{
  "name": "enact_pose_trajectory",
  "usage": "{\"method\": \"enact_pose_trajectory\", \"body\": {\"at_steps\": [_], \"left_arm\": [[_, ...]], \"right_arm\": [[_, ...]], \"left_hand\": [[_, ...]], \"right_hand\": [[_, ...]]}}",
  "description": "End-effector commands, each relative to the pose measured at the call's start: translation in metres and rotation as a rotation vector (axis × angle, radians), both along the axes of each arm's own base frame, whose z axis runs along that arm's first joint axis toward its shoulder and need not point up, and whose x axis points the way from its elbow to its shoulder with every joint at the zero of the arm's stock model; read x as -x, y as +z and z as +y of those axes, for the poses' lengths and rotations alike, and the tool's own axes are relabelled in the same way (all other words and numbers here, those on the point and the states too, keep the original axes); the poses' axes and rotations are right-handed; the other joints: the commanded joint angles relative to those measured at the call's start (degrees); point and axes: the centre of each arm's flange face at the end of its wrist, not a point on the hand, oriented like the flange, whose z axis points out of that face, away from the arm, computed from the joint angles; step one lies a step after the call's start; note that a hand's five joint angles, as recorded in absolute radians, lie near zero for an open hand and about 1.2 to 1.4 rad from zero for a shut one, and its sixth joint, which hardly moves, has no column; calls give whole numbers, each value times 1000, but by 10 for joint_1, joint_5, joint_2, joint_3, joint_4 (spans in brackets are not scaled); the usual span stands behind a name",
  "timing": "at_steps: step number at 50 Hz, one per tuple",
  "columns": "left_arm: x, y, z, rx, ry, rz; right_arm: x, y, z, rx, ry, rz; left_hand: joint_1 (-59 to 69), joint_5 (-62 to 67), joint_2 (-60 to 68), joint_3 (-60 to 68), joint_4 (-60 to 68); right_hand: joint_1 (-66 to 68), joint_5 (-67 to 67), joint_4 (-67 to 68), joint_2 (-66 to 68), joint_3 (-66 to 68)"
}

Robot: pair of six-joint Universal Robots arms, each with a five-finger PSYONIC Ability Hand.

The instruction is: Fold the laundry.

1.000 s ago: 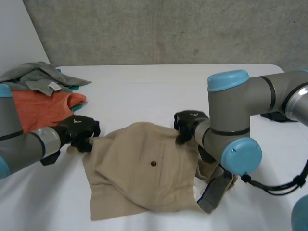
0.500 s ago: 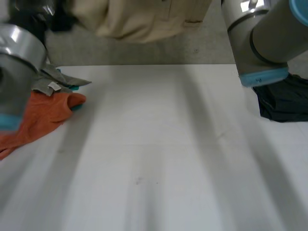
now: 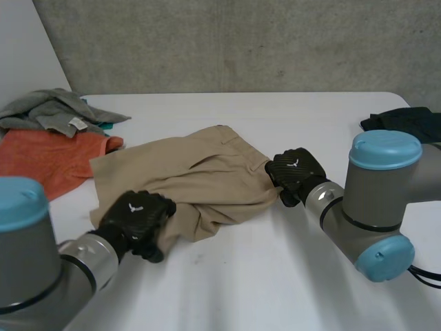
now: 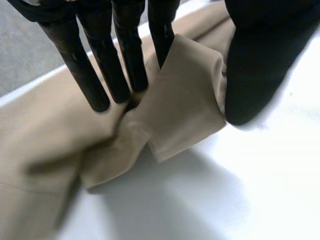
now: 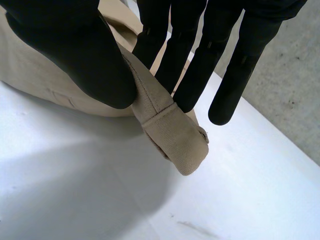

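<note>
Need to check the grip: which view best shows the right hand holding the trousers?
Right wrist view: the right hand pinches the trousers at an edge between thumb and fingers. Head view shows its back, hiding the pinch; left wrist view shows the left hand instead.

The head camera sits high behind the 2 arms and looks down over the white table [image 3: 289, 124]. The left wrist camera peers along the left hand [image 4: 260, 60], very close. The right wrist camera does the same with the right hand [image 5: 65, 50]. All 3 share the tan cloth [image 3: 186, 172].
</note>
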Motion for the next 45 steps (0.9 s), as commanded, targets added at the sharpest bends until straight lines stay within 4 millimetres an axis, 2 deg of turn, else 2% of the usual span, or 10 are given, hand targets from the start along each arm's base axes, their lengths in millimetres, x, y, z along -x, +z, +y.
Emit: {"method": "enact_pose_trajectory", "body": {"at_steps": [1,4,8,14,20,26,29,33,42,45], "left_arm": [[-11,51,-16,126,54,74],[-14,60,-25,153,60,107],[-15,58,-31,127,53,122],[-22,46,-27,32,81,113],[-24,44,-32,44,95,117],[-25,40,-53,70,111,110],[-26,31,-64,54,118,88],[-25,14,-66,-3,110,48],[-20,-18,-74,-75,96,-7],[-18,-23,-80,-75,101,-12]], "right_arm": [[-1,27,12,53,45,-34],[0,35,13,71,51,-47],[2,45,11,94,42,-64],[4,40,9,81,39,-54],[5,43,11,73,47,-53],[8,62,15,106,48,-74],[11,74,19,121,50,-87],[12,85,25,130,72,-106],[10,87,32,121,101,-110],[11,84,31,112,98,-104]], "left_hand": [[-41,-53,-53,-55,-50],[-43,-54,-55,-56,-52],[-55,-66,-67,-68,-63],[-51,-63,-63,-65,-60],[-55,-66,-67,-68,-63],[-70,-81,-82,-83,-79],[-70,-81,-82,-83,-79],[-75,-86,-87,-88,-84],[-70,-81,-82,-83,-79],[-23,-34,-35,-36,-32]], "right_hand": [[155,126,112,124,117],[155,126,112,124,117],[155,126,112,124,117],[155,126,112,124,117],[155,126,112,124,117],[155,126,112,124,117],[155,126,112,124,117],[155,126,112,124,117],[155,126,112,124,117],[155,126,112,124,117]]}}
